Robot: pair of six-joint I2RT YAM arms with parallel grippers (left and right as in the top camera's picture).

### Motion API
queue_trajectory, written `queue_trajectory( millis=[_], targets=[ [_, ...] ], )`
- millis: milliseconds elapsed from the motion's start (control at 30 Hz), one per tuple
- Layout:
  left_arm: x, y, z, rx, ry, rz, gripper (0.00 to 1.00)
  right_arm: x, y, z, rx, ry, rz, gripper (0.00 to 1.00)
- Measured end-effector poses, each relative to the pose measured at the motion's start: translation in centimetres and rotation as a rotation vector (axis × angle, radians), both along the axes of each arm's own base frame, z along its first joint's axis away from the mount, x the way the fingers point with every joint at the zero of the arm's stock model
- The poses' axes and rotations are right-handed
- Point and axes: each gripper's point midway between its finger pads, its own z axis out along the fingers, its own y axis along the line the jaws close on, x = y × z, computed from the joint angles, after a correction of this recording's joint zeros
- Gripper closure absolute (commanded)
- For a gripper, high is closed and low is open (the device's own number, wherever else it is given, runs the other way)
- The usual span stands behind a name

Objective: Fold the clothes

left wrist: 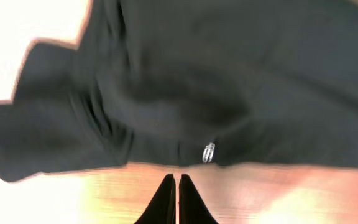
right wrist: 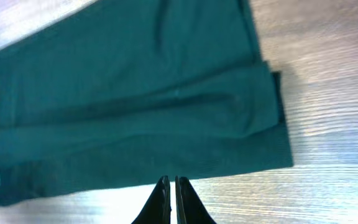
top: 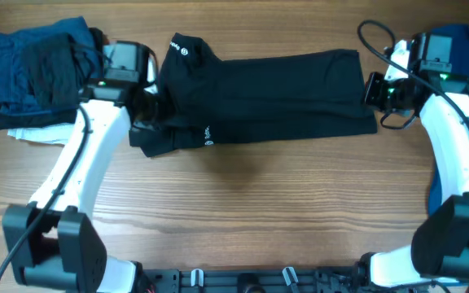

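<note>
The black T-shirt point(top: 275, 94) lies across the back of the table, folded into a long band, with small white logos near its left end. My left gripper point(top: 147, 104) is at the shirt's left, sleeve end. In the left wrist view that gripper point(left wrist: 173, 179) is shut and empty over bare wood, just short of the cloth's edge point(left wrist: 229, 74). My right gripper point(top: 370, 89) is at the shirt's right end. The right wrist view shows it point(right wrist: 171, 180) shut with nothing in it, at the edge of the shirt point(right wrist: 135, 99).
A pile of blue and dark garments point(top: 35, 69) sits at the back left corner on something white. A royal-blue garment point(top: 462, 49) lies at the far right, under the right arm. Wooden tabletop point(top: 259, 212) runs along the front.
</note>
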Motion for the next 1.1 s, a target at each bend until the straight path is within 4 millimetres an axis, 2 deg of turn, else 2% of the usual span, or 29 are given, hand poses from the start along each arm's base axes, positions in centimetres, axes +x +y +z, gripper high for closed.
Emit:
queue_trajectory(
  millis=[67,133,300,433,567,767,1000,1100],
  targets=[
    [-1.9,-0.4,-1.5,0.018,0.103,-0.02,0.96,0.1,0.4,-1.0,0.007,0.025,0.013,0.96],
    [-2.4,-0.6,-2.8,0.03,0.153,-0.028,0.96,0.2,0.7,-2.2,0.009,0.051,0.025,0.96],
    [-2.0,-0.1,-5.3,0.067,0.201,-0.021,0.96,0.6,1.1,-6.3,0.01,0.133,0.058,0.96],
    [-1.4,0.7,-7.6,0.097,0.232,-0.003,0.96,0.6,0.4,-10.0,-0.023,0.205,0.051,0.96],
    [-0.9,2.0,-9.3,0.143,0.251,0.02,0.96,0.6,-0.1,-12.5,-0.049,0.246,0.047,0.96],
    [-0.1,4.0,-10.9,0.199,0.253,0.061,0.96,0.3,-0.3,-13.2,-0.055,0.267,0.045,0.96],
    [0.4,5.9,-11.3,0.242,0.245,0.1,0.96,-5.4,-0.9,-13.3,-0.085,0.526,-0.051,0.96],
    [0.4,6.2,-11.3,0.251,0.245,0.107,0.96,-6.6,-1.1,-13.3,-0.097,0.581,-0.079,0.96]
  ],
)
